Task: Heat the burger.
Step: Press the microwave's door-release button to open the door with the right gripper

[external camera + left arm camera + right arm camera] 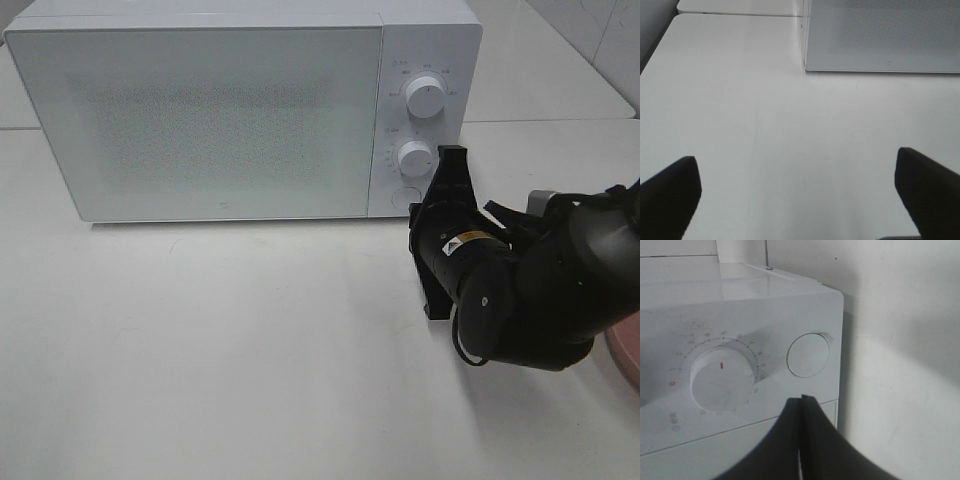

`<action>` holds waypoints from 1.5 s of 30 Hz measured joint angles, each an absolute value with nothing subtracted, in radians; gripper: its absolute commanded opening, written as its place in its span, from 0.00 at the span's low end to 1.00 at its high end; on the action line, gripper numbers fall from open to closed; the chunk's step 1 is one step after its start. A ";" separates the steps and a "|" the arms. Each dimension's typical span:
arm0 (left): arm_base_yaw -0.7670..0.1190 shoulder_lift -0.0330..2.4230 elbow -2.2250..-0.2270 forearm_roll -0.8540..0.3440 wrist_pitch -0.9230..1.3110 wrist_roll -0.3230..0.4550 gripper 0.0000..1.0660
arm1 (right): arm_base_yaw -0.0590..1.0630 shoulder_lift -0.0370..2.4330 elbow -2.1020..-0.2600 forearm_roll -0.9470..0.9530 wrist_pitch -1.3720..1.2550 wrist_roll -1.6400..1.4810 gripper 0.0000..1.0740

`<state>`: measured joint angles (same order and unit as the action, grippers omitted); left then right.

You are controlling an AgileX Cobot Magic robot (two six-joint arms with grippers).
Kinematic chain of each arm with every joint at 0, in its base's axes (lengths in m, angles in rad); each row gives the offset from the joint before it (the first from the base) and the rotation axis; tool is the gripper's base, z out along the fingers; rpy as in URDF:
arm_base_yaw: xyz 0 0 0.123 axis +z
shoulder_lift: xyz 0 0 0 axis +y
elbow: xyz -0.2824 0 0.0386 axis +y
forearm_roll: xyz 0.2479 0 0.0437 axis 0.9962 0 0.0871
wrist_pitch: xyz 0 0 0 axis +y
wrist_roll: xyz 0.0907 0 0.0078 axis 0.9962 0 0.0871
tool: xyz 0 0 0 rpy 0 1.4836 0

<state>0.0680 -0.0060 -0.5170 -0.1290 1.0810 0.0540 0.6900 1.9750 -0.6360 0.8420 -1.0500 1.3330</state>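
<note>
The burger shows in no view. A white microwave (200,110) stands at the back of the table with its door shut. My right gripper (451,155) is shut with nothing in it, and its tip is close to the control panel beside the lower knob (414,158). In the right wrist view the shut fingertips (802,399) sit just short of the round door button (808,355), next to the timer knob (722,377). My left gripper (800,200) is open over bare table, near the microwave's corner (806,65).
The edge of a pink plate (625,350) shows at the far right, partly behind the right arm. An upper knob (426,98) sits above the lower one. White table (250,350) spreads in front of the microwave.
</note>
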 measured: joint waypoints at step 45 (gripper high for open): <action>0.068 -0.006 -0.517 -0.129 1.081 0.054 0.92 | 0.582 2.154 -0.847 0.773 -0.965 1.342 0.00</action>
